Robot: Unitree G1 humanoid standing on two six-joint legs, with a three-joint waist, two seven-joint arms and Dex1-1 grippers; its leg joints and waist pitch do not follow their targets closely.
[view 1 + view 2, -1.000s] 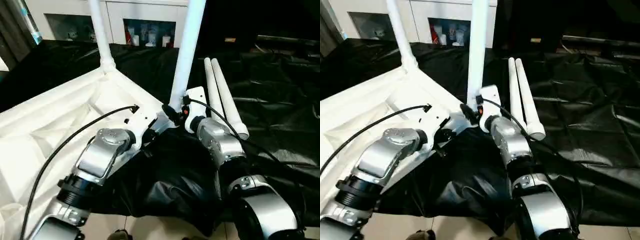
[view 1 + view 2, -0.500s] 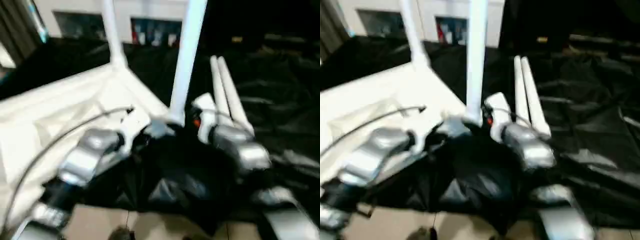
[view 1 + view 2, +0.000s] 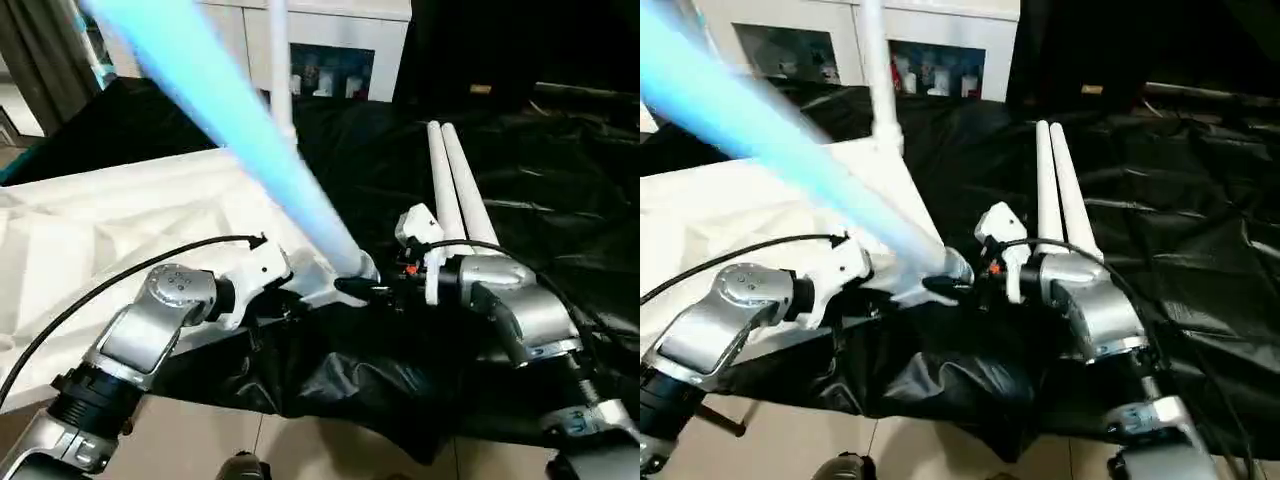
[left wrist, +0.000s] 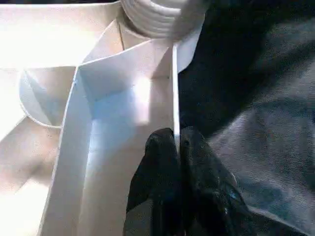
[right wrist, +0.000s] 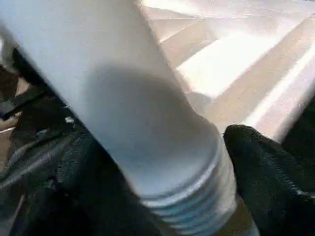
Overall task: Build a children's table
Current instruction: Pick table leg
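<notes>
- The tabletop (image 3: 120,225) rim is pinched in the shut left gripper (image 4: 176,142).
- The leg (image 3: 250,140) is apparently clasped at its threaded end by the wide right gripper (image 3: 372,291); it should be stood upright in the tabletop's corner socket before turning.

The tabletop (image 3: 110,230) lies upside down on the desk's (image 3: 560,180) left; a leg (image 3: 278,70) stands at its far corner, another (image 3: 250,150) leans (threaded end at its near corner), two loose legs (image 3: 455,190) lie right
</notes>
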